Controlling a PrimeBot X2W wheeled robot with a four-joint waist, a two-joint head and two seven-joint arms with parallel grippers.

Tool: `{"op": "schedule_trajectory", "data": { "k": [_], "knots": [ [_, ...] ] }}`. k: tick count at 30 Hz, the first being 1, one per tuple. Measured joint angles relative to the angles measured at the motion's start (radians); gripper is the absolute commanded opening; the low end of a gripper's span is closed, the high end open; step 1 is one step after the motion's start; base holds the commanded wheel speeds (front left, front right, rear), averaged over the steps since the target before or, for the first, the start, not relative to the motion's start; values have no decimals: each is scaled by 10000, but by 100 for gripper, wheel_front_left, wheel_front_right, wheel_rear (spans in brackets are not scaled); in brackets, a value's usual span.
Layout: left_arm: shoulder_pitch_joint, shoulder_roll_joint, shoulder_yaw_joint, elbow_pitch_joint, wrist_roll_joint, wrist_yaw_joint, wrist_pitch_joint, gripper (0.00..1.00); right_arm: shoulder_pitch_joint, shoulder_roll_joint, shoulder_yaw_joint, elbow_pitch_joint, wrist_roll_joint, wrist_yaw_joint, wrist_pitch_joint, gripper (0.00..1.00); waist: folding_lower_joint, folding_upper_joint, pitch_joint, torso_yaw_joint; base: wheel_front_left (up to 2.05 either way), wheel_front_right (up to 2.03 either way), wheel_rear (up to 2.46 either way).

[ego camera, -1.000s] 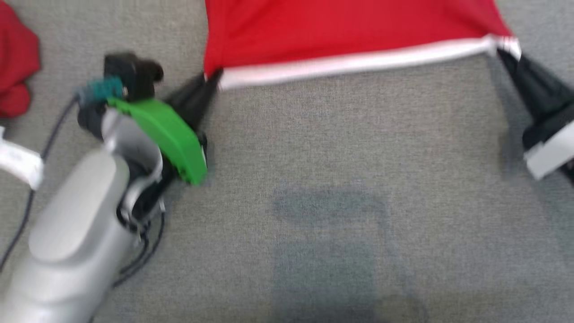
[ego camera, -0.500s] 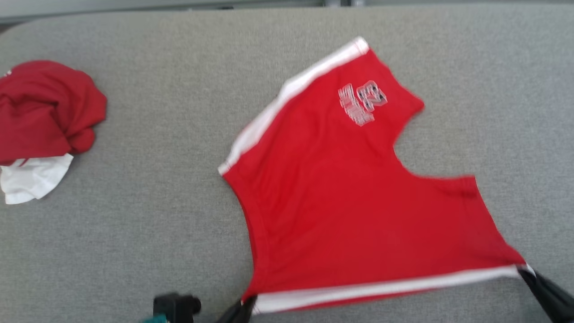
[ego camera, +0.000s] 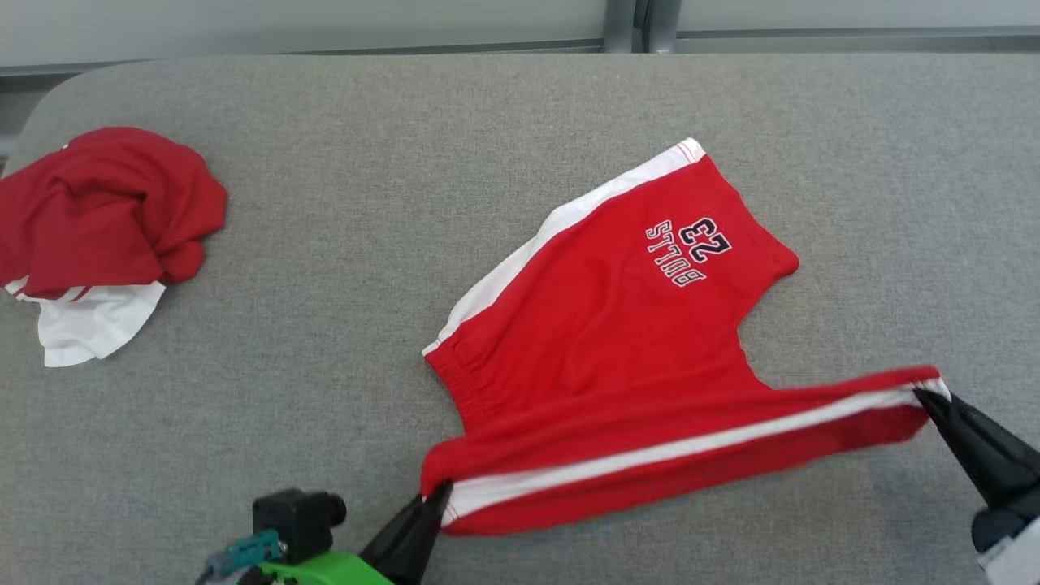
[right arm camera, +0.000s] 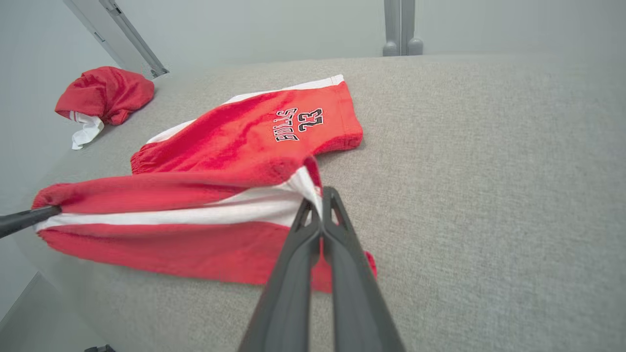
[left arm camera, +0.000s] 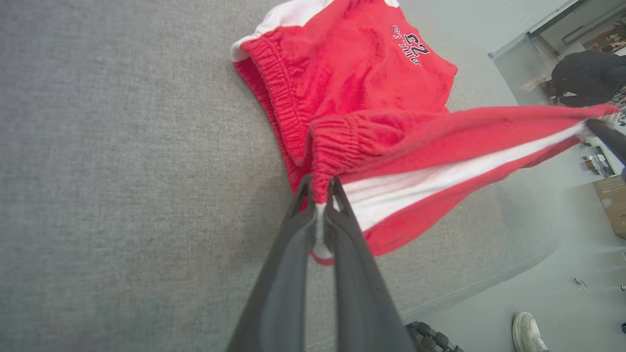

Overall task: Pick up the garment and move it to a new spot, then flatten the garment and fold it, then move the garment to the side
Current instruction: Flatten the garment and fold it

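Red shorts (ego camera: 617, 341) with white side stripes and a "BULLS 23" print lie on the grey table (ego camera: 406, 162), right of the middle. Their near side is lifted and stretched between my two grippers. My left gripper (ego camera: 439, 493) is shut on the waistband corner (left arm camera: 320, 193) at the lower left of the head view. My right gripper (ego camera: 926, 396) is shut on the leg-hem corner (right arm camera: 313, 188) at the right. The far leg with the print (right arm camera: 298, 124) rests flat on the table.
A crumpled red and white garment (ego camera: 97, 227) lies at the table's far left. The table's near edge runs just below the shorts (left arm camera: 464, 288), and a person's shoe (left arm camera: 530, 330) stands on the floor beyond it. Bare grey surface lies between the two garments.
The head camera has tilted up, bringing the table's far edge into view. The near edge of the shorts has risen and is folding toward the far side, held taut between both grippers.
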State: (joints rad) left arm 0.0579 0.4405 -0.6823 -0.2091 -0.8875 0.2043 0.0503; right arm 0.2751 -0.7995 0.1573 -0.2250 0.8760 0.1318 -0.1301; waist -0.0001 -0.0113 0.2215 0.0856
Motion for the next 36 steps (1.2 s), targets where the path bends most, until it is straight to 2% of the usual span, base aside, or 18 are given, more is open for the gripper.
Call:
{"op": "schedule_trajectory", "data": {
  "k": [4, 6, 10, 11, 17, 26, 36],
  "knots": [
    [-1198, -81, 359, -228, 8, 270, 491, 0, -2210, 192, 571, -203, -84, -2, 1221, 0, 0, 0, 380, -22, 0, 0, 0],
    [-1920, -339, 428, -245, -12, 397, 844, 0, -3455, 201, 951, 71, -174, -4, 1762, 0, 0, 0, 636, -17, 0, 0, 0],
    [-2951, -884, 420, 0, -92, 577, 1292, 0, -5708, 334, 1751, 995, -368, -4, 2489, 0, 0, 0, 1140, 45, 0, 0, 0],
    [-3398, -1039, 453, 201, 46, 692, 1313, 0, -6777, 460, 2105, 1521, -431, -6, 2673, 0, 1, 0, 1375, 103, 0, 0, 0],
    [-4045, -1768, 679, 815, 23, 918, 1051, 0, -9015, 644, 2987, 3173, -495, -8, 2984, 0, 1, 0, 1800, 542, 0, 0, 0],
    [-4464, -2437, 546, 1770, -23, 723, 713, 0, -10599, 581, 4077, 5112, -512, -8, 3101, 0, 1, 0, 2043, 1321, 0, 0, 0],
    [-5372, -3097, 384, 3361, 234, 541, 169, 0, -11707, 608, 5241, 6299, -435, -8, 2847, 0, 1, 0, 2165, 1832, 0, 0, 0]
  ]
}}
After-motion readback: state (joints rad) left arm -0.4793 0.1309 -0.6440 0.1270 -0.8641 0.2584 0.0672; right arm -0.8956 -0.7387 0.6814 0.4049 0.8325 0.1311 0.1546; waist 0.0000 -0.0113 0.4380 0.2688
